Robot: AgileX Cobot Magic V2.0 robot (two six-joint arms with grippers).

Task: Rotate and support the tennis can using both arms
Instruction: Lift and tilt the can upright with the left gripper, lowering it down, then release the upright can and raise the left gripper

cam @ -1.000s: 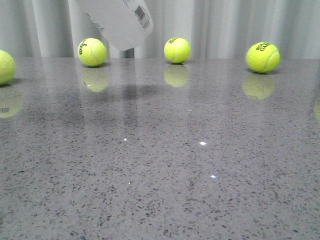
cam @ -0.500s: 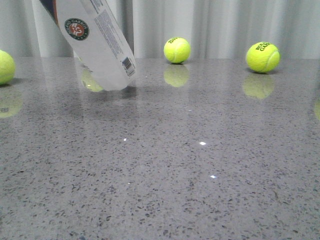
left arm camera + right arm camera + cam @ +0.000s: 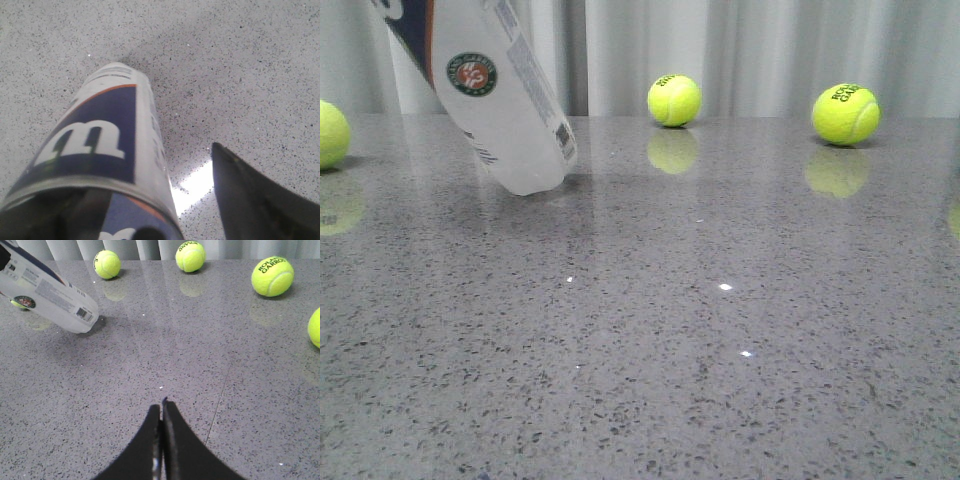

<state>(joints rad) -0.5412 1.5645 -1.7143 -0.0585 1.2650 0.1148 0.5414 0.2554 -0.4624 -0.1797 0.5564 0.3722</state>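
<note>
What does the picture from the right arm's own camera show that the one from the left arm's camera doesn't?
Only the right wrist view shows the right hand, its fingers pressed together and empty over the table, plus four balls, such as the nearest one, and the can's barcode end. Only the left wrist view shows the big navy label letter up close and one finger of the left hand beside the can; I cannot tell its grip from here. Both show the can, tilted, and the speckled grey table.
</note>
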